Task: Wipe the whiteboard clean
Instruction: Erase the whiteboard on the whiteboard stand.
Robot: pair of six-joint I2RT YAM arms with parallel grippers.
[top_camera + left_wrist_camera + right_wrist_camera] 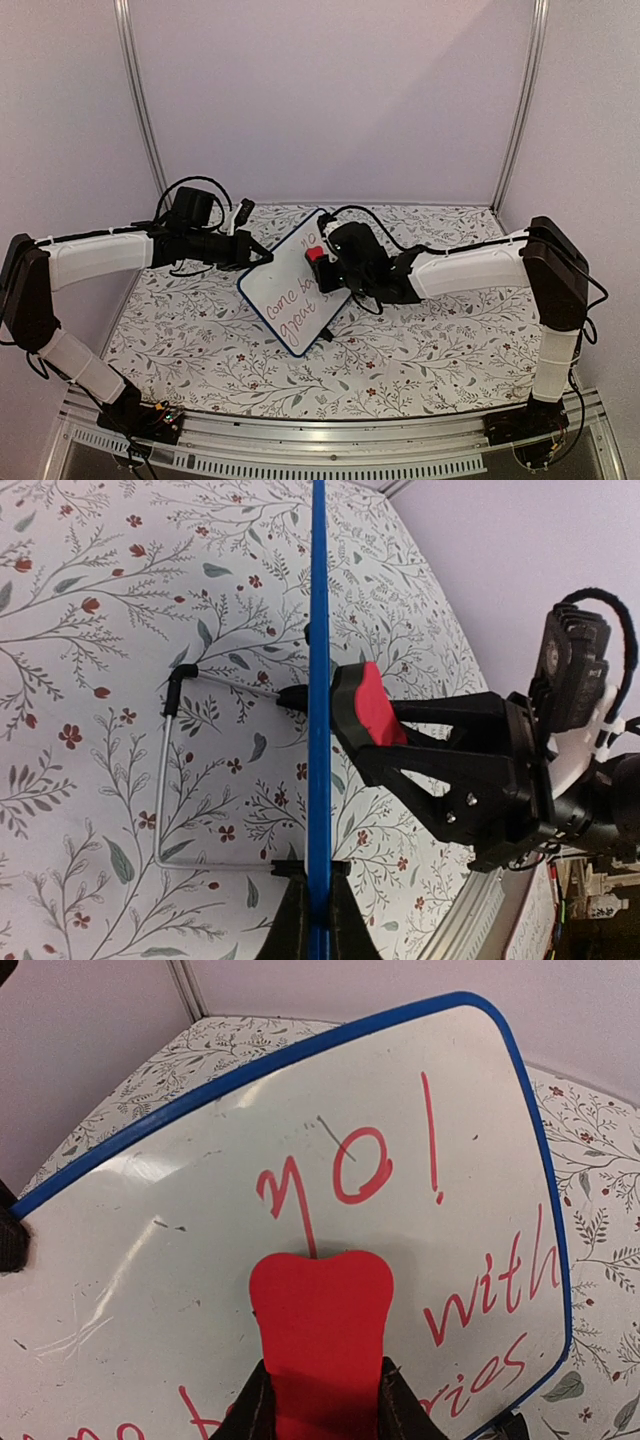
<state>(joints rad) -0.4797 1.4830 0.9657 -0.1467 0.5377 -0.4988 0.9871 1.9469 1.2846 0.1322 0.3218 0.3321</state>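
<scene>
The whiteboard stands tilted at the table's middle, white with a blue rim and red handwriting. My left gripper is shut on its left rim; in the left wrist view the rim runs edge-on between the fingers of the left gripper. My right gripper is shut on the red eraser and presses it against the board's face. In the right wrist view the eraser, held by the right gripper, touches the board just under the red "no!".
The table has a floral cloth. A wire stand props the board from behind. Metal frame posts rise at the back corners. An aluminium rail runs along the near edge.
</scene>
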